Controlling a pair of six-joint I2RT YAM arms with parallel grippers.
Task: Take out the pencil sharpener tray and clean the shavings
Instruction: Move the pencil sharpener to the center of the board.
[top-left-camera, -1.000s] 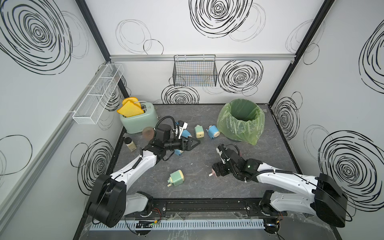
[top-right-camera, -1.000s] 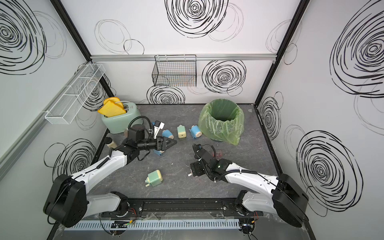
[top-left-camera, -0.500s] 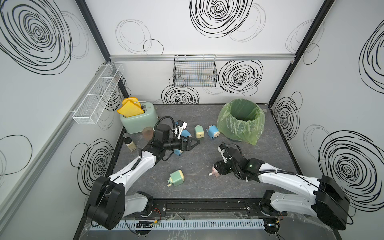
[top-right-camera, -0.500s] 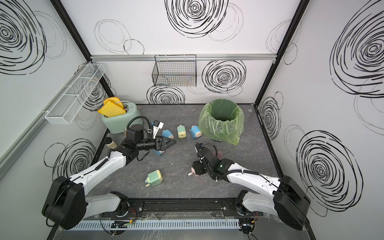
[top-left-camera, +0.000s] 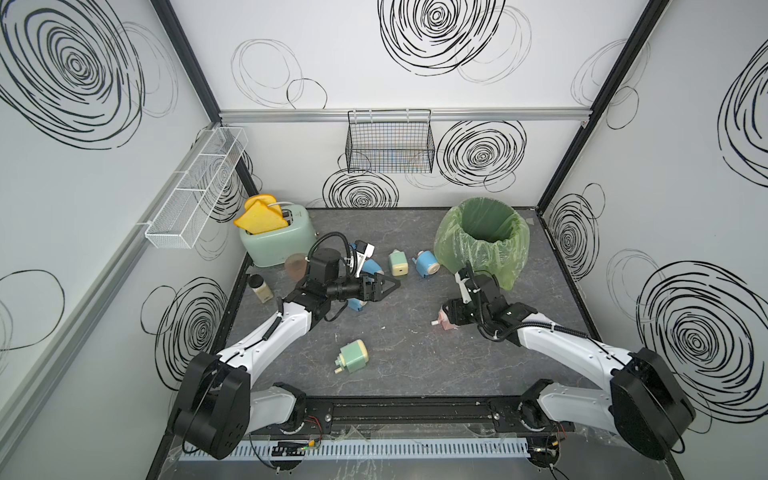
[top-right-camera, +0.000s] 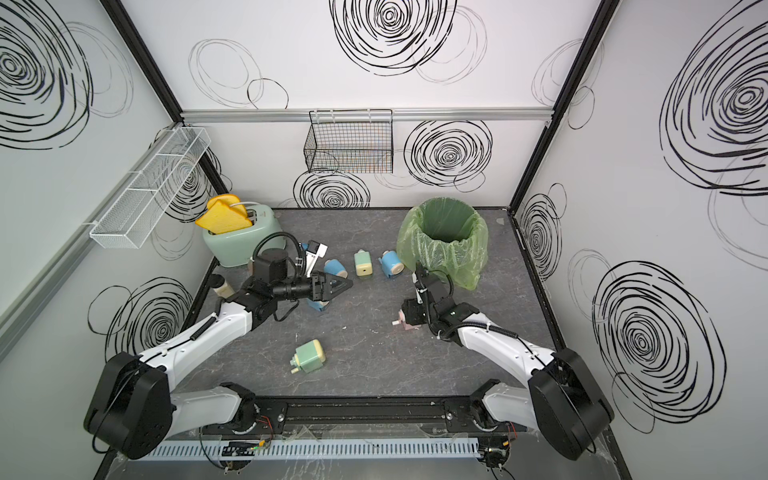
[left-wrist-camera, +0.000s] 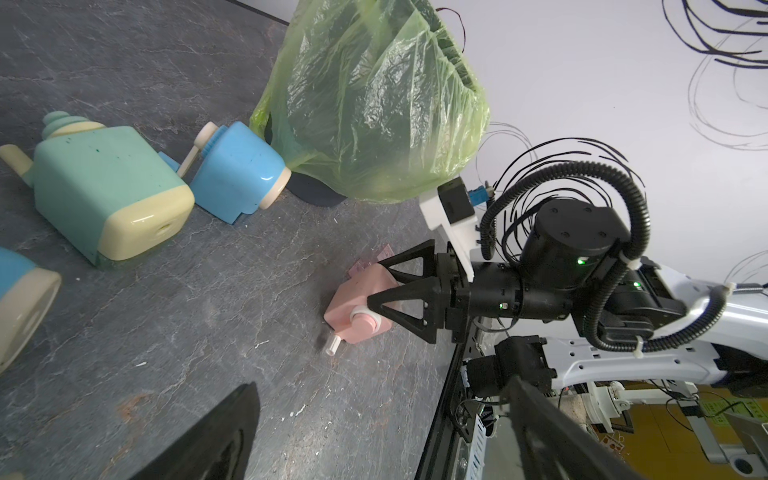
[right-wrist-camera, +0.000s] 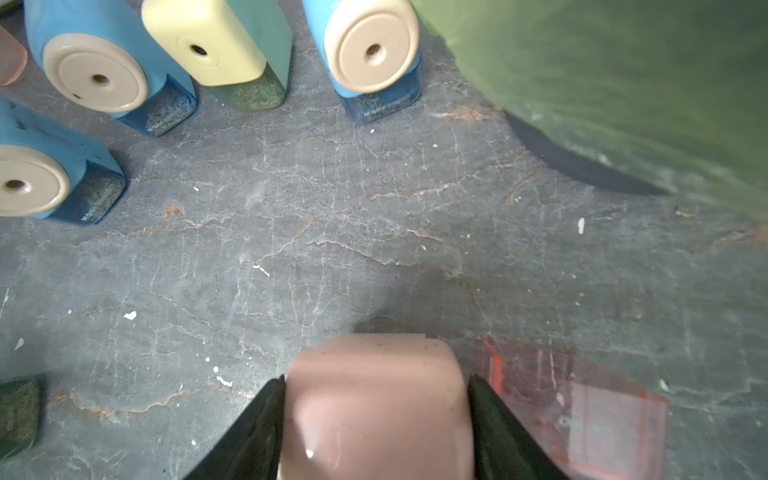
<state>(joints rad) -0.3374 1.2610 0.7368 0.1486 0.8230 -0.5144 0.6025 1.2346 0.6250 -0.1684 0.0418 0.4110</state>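
The walls (top-left-camera: 415, 62) are white, scrawled all over with black swirling rings, and the tabletop (top-left-camera: 415, 365) is dark grey, veined like marble with rusty streaks. The bin liner (top-left-camera: 482, 245) is see-through lime green, the toaster (top-left-camera: 286, 245) mint with yellow toast (top-left-camera: 259, 216), the basket (top-left-camera: 390, 145) black wire. The pink sharpener (left-wrist-camera: 347, 299) is pale, its tray (right-wrist-camera: 582, 411) clear and red-tinted; the blue sharpeners (top-left-camera: 424, 262) have cream faces, the mint sharpener (top-left-camera: 354, 356) a cream end.
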